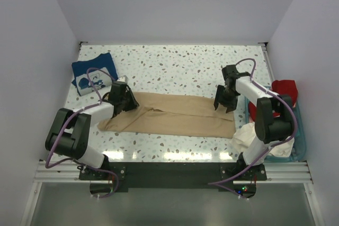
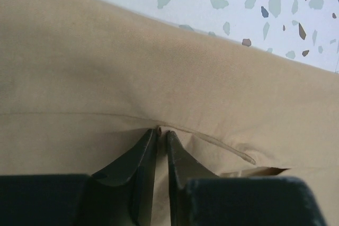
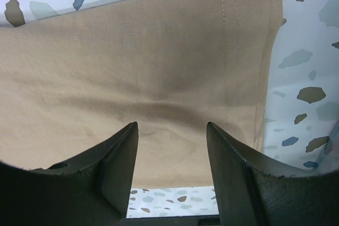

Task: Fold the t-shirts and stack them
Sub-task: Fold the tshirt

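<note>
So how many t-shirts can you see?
4. The tan shirt lies spread mid-table, the navy shirt folded at far left, the red shirt in the teal basket at right, the cream-white shirt spilling over its edge. More may hide inside.

The tan t-shirt (image 1: 175, 114) is soft, matt cloth with a fine weave and double stitching along its hem, and the table (image 1: 185, 62) under it is a hard, speckled stone-look top with a slight sheen. The right gripper (image 3: 170, 126) has fingers (image 3: 114, 168) of dull black plastic, rough at the edges, and the basket (image 1: 303, 144) looks like teal plastic
</note>
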Controlling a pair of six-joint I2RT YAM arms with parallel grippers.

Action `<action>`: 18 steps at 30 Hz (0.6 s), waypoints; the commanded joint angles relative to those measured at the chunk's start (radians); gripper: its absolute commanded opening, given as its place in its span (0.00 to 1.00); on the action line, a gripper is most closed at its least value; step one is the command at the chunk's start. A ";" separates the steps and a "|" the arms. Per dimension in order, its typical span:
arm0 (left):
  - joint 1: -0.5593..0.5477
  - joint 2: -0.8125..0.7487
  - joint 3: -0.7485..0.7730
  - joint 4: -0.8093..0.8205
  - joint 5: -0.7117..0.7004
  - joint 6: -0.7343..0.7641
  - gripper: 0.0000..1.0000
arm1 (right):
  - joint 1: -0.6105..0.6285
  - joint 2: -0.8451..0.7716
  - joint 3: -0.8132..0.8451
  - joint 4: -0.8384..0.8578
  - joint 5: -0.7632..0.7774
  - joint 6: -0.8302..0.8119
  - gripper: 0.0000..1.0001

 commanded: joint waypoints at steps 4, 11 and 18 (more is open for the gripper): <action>-0.015 -0.026 0.029 0.028 -0.021 -0.005 0.08 | 0.001 -0.003 -0.001 0.007 -0.012 0.009 0.58; -0.051 -0.124 -0.006 0.020 -0.024 -0.046 0.00 | -0.001 -0.001 -0.010 0.011 -0.013 0.009 0.58; -0.087 -0.201 -0.046 -0.024 -0.017 -0.080 0.00 | 0.001 -0.005 -0.027 0.014 -0.017 0.008 0.58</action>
